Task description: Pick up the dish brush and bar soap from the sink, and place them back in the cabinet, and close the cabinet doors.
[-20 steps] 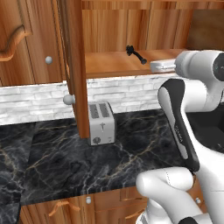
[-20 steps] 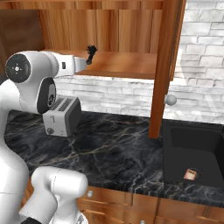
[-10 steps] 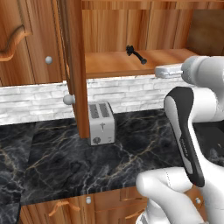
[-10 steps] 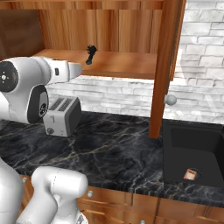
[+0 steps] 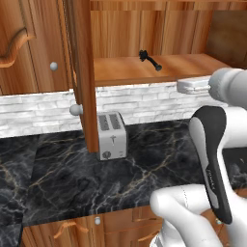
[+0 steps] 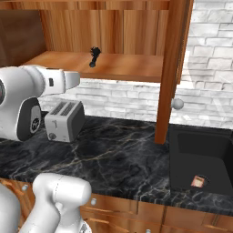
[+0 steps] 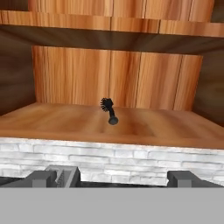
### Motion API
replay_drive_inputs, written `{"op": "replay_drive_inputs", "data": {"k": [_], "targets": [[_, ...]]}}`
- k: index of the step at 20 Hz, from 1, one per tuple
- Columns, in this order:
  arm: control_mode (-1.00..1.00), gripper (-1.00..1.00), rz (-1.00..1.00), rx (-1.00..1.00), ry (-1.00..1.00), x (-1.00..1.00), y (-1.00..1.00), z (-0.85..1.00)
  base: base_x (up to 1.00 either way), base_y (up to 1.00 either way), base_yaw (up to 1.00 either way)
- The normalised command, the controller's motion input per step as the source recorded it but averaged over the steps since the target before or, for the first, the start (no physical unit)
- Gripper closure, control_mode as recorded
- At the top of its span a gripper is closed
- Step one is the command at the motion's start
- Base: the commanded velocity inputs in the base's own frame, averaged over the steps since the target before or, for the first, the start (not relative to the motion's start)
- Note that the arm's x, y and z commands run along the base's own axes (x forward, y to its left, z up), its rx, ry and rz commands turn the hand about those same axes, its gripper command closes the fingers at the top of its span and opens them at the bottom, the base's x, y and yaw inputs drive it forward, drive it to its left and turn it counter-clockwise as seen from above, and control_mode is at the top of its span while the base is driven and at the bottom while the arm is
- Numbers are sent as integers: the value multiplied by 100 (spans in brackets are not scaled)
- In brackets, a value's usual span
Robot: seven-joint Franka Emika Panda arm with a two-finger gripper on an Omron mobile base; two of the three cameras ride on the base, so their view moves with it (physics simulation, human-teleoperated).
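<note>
The dish brush [image 5: 150, 60] lies on the wooden shelf of the open cabinet [image 5: 144, 72], black head toward the back wall; it also shows as the brush [image 6: 94, 56] and the brush [image 7: 109, 111]. My gripper [image 7: 120, 179] is open and empty, below and well in front of the shelf edge, facing the brush; its white hand [image 5: 192, 86] hangs off the shelf's right front. The bar soap [image 6: 198, 180] lies pinkish-red on the floor of the black sink [image 6: 182, 159]. One of the cabinet doors [image 5: 82, 72] stands open, edge-on, and shows as the door [image 6: 170, 68] too.
A silver toaster [image 5: 112, 135] stands on the black marble counter [image 5: 72, 178] under the cabinet, close to the open door's round knob [image 5: 75, 109]. A closed wooden cabinet [image 5: 29, 48] is to the left. Drawers with round knobs run below the counter edge.
My hand has drawn back from the shelf and sunk a little, jaws still open. The dish brush stays where it lay on the shelf.
</note>
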Motion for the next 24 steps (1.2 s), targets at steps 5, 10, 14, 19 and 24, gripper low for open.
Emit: {"op": "replay_drive_inputs", "data": {"k": [5,10,14,19,24], "targets": [[-100,-100,0,0,4,-49,0,0,0,0,0],[-100,-100,0,1,13,-46,0,0,0,0,0],[-100,-100,-1,1,20,-41,0,0,0,0,0],[-100,-100,0,1,19,-36,0,0,0,0,0],[-100,-100,0,0,14,-28,0,0,0,0,0]]}}
